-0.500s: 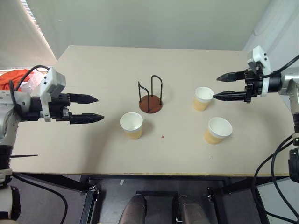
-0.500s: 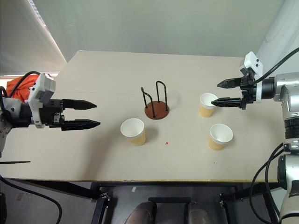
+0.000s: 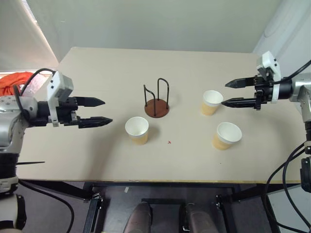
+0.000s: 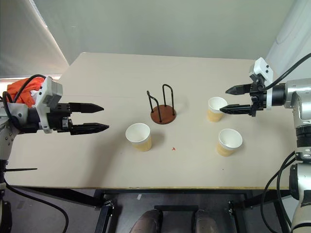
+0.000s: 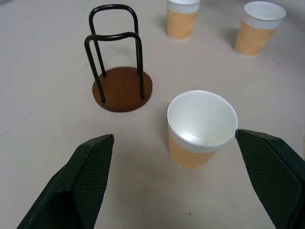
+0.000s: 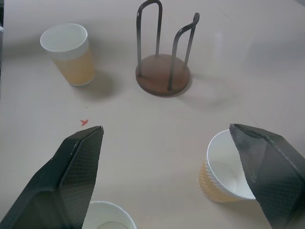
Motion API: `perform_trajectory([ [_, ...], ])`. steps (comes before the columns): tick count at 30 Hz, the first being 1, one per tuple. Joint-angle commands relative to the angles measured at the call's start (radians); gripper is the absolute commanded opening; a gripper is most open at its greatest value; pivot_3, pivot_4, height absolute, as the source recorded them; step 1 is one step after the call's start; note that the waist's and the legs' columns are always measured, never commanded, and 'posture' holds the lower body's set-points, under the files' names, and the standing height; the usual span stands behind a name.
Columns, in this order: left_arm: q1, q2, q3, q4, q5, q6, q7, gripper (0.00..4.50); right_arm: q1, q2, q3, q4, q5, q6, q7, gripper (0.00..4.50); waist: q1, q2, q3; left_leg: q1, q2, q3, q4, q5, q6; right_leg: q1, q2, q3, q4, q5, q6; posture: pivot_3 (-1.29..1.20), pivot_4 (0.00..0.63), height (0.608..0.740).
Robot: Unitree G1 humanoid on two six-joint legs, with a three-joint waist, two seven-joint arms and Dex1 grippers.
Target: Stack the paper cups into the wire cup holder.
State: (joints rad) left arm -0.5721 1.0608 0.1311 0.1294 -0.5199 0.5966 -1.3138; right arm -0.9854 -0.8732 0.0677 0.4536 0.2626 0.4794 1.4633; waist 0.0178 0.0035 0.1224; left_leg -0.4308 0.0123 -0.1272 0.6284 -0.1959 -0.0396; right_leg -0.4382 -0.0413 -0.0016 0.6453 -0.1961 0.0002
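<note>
Standing just beyond the spread left claw [image 3: 102, 112], a paper cup [image 3: 137, 130].

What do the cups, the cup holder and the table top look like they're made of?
The paper cups look like paper: matte ribbed tan sleeve, white inside, rolled rim. The wire cup holder seems to be thin black metal wire, bent into two loops, on a smooth reddish-brown disc, possibly wood or plastic. The table has a matte beige top, likely laminate; the views can't confirm it.
</note>
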Motion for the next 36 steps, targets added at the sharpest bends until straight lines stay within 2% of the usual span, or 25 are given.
perform_trajectory([
  [1,-0.083,-0.022,-0.005,-0.004,0.025,-0.016,0.047,4.47,0.001,-0.012,-0.045,-0.078,0.041,0.024,-0.004,4.5,0.004,0.0,0.0,0.0,0.0,0.0,0.0,0.0,0.0,0.0,0.0,0.0,0.0,0.0,0.0,0.0,0.15,0.74],
  [6,-0.247,-0.125,-0.126,0.1,0.184,-0.094,0.165,4.47,0.042,-0.013,-0.074,-0.179,0.082,0.077,-0.035,4.5,0.011,0.0,0.0,0.0,0.0,0.0,0.001,0.0,0.0,0.001,0.0,0.0,0.0,0.001,0.001,0.0,0.15,0.74],
  [12,-0.302,-0.2,-0.173,0.093,0.196,-0.071,0.145,4.47,0.092,-0.049,-0.11,-0.279,0.114,0.134,-0.075,4.5,0.01,0.0,0.0,-0.002,0.0,0.001,0.002,0.0,0.001,0.001,0.0,0.001,-0.003,0.005,0.009,0.0,0.15,0.74],
  [15,-0.354,-0.26,-0.228,0.173,0.248,-0.089,0.168,4.47,0.148,-0.079,-0.15,-0.346,0.141,0.171,-0.104,4.5,0.013,0.0,0.0,-0.003,0.0,0.001,0.002,0.0,0.001,0.001,0.0,0.001,-0.004,0.008,0.016,0.0,0.15,0.74],
  [18,-0.41,-0.313,-0.264,0.253,0.298,-0.094,0.196,4.47,0.195,-0.092,-0.176,-0.396,0.162,0.196,-0.132,4.5,0.017,0.0,0.0,-0.004,0.0,0.001,0.003,0.001,0.002,0.001,0.0,0.001,-0.004,0.009,0.016,0.0,0.15,0.74],
  [28,-0.483,-0.472,-0.331,0.413,0.38,-0.079,0.206,4.47,0.286,-0.118,-0.231,-0.496,0.219,0.242,-0.215,4.5,0.019,0.0,0.0,-0.005,-0.001,0.004,0.009,0.002,0.005,0.003,0.0,0.004,-0.007,0.013,0.024,0.0,0.15,0.74],
  [32,-0.541,-0.539,-0.318,0.537,0.403,-0.111,0.262,4.47,0.302,-0.123,-0.242,-0.517,0.235,0.248,-0.235,4.5,0.022,-0.001,0.0,-0.006,-0.001,0.004,0.011,0.003,0.006,0.005,0.0,0.004,-0.012,0.017,0.03,0.0,0.15,0.74],
  [36,-0.579,-0.596,-0.305,0.601,0.392,-0.135,0.252,4.47,0.303,-0.122,-0.24,-0.526,0.244,0.249,-0.252,4.5,0.025,-0.001,0.0,-0.008,-0.003,0.004,0.012,0.003,0.009,0.006,0.0,0.006,-0.017,0.019,0.033,0.0,0.15,0.74],
])
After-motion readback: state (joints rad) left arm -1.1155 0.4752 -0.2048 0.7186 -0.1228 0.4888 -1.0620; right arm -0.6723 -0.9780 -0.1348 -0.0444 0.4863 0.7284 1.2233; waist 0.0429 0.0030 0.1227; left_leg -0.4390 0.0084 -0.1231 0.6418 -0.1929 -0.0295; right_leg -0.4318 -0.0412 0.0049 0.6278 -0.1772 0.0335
